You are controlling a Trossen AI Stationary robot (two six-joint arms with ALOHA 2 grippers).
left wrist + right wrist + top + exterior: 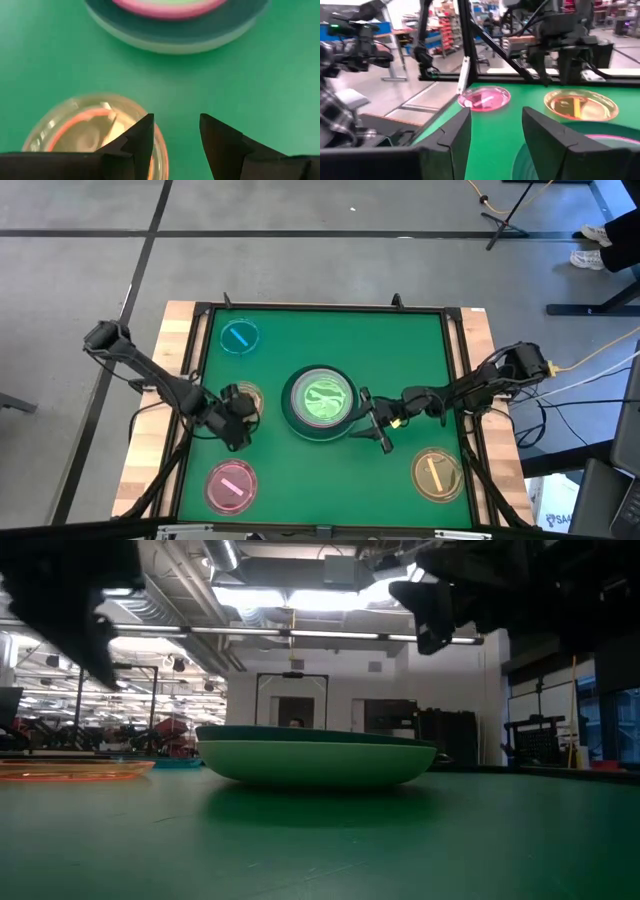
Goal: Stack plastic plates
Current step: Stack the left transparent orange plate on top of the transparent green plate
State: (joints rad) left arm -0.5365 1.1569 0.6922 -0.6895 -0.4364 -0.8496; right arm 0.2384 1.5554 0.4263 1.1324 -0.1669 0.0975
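A stack of plates (320, 402) stands mid-table: a light green one (315, 762) at the bottom, dark green on it, then a pink rim (170, 10) with pale green inside. Small translucent plates lie singly on the mat: blue-marked (239, 337), pink (231, 485), yellow (437, 473) and orange-ringed (90, 131). My left gripper (176, 125) is open and hovers over the orange-ringed plate's edge on the stack's left. My right gripper (496, 120) is open, raised just right of the stack (600, 145).
A raised dark frame (320, 308) borders the green mat, with wooden table edges (170, 380) outside it. Bare mat lies between the stack and the near edge. Cables trail off the table's right side (590, 365).
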